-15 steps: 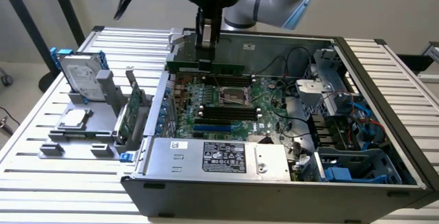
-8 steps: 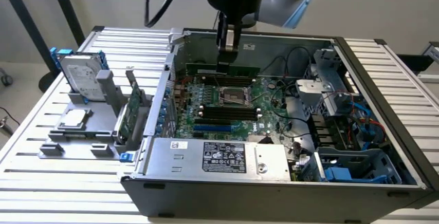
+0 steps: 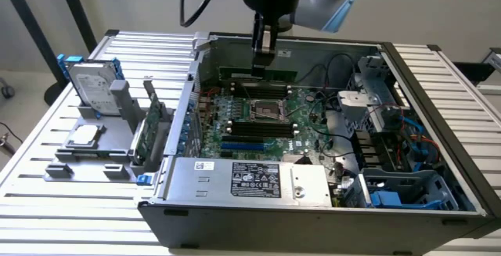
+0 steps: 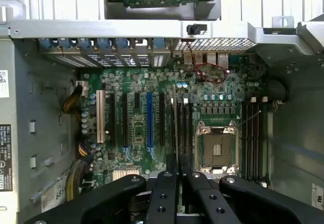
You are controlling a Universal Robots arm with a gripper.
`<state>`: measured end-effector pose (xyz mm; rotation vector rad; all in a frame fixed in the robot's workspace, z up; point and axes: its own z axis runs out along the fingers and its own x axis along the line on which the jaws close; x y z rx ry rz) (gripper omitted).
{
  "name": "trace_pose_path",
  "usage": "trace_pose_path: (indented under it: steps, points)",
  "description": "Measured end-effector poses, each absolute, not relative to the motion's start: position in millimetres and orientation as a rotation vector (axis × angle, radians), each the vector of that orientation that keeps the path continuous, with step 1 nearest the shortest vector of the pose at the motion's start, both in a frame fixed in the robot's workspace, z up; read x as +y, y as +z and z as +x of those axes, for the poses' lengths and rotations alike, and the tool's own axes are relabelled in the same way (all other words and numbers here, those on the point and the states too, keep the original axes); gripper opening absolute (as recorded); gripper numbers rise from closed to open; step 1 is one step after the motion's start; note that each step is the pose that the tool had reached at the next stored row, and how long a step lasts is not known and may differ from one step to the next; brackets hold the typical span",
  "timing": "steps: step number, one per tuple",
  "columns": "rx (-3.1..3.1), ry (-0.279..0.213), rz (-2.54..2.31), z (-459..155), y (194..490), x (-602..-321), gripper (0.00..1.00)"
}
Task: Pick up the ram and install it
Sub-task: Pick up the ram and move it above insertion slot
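In the exterior view my gripper (image 3: 262, 62) reaches down into the open computer case, shut on the ram (image 3: 278, 75). The ram is a thin green stick held level well above the motherboard (image 3: 259, 118), over the slots on the near side of the CPU socket (image 3: 266, 108). From the wrist view I see the ram (image 4: 175, 122) edge-on as a thin line running out from between the black fingers (image 4: 164, 183), over the long black slots (image 4: 183, 127) beside the CPU socket (image 4: 216, 150). The ram touches no slot.
The case's metal walls (image 3: 196, 86) ring the board. A power supply (image 3: 250, 179) lies at the near side, and cables and a blue drive cage (image 3: 403, 191) are on the exterior view's right. On the slatted table at the left stand a hard drive (image 3: 94, 88) and a green expansion card (image 3: 152, 127).
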<state>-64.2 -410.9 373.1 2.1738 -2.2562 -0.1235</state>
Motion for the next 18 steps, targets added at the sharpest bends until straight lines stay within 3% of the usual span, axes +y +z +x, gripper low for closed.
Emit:
trace_pose_path:
  steps: [8, 18]
  points:
    - [-2.250, -0.106, 2.166, -58, 362, -384, 0.13]
    - [-2.245, -0.087, 2.157, -45, 347, -382, 0.13]
